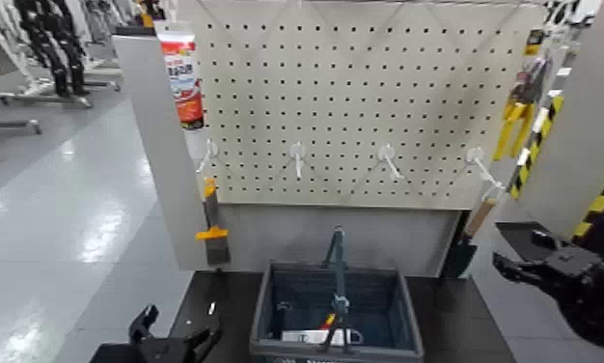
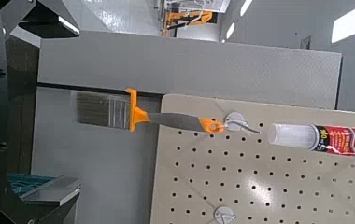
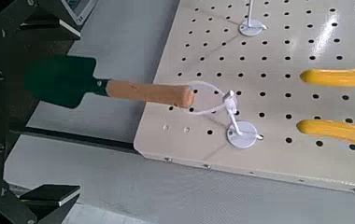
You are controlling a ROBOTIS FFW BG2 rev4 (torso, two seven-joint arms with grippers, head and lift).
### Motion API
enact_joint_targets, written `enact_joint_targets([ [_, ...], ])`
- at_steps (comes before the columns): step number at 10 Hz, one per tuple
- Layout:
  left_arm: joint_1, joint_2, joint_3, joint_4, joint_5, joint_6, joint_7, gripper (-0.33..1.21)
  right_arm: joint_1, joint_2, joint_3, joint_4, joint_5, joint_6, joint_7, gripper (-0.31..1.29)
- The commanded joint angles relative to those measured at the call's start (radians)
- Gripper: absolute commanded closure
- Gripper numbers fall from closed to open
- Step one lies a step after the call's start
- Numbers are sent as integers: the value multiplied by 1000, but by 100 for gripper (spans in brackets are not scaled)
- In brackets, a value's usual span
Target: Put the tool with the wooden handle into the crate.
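Right gripper (image 1: 535, 259) was wide open and empty, just right of the trowel (image 1: 467, 241); trowel hung by its cord from the pegboard's (image 1: 364, 106) rightmost hook (image 1: 477, 157), outside the crate (image 1: 335, 314); left gripper (image 1: 176, 333) was open, near left of the crate.

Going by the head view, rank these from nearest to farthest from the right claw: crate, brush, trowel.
1. Trowel: nearest, hanging at the board's right end, just inward of the right claw.
2. Crate: around the middle.
3. Brush: farthest, hanging at the board's left end.
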Motion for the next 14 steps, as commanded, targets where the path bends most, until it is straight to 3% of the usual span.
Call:
enact_joint_targets([
  [1,-3,-2,-2,0,0,0,0,11,-106,-28,68,134,-14,-39,20,14],
  [8,-13,-3,-10,8,0,2,0,11,-284,-30,195,390,-56,-154,39,21],
  [9,-13,-3,-11,8,0,2,0,11,-297,-28,212,412,-63,-161,39,34],
  [11,-15,-5,-11,8,0,2,0,11,-309,-24,233,433,-79,-157,34,96],
  [12,-15,-5,-10,9,0,2,-2,11,-312,-21,244,439,-88,-156,33,114],
  [14,-15,-5,-8,9,0,2,-3,11,-310,-17,252,435,-90,-165,31,118],
])
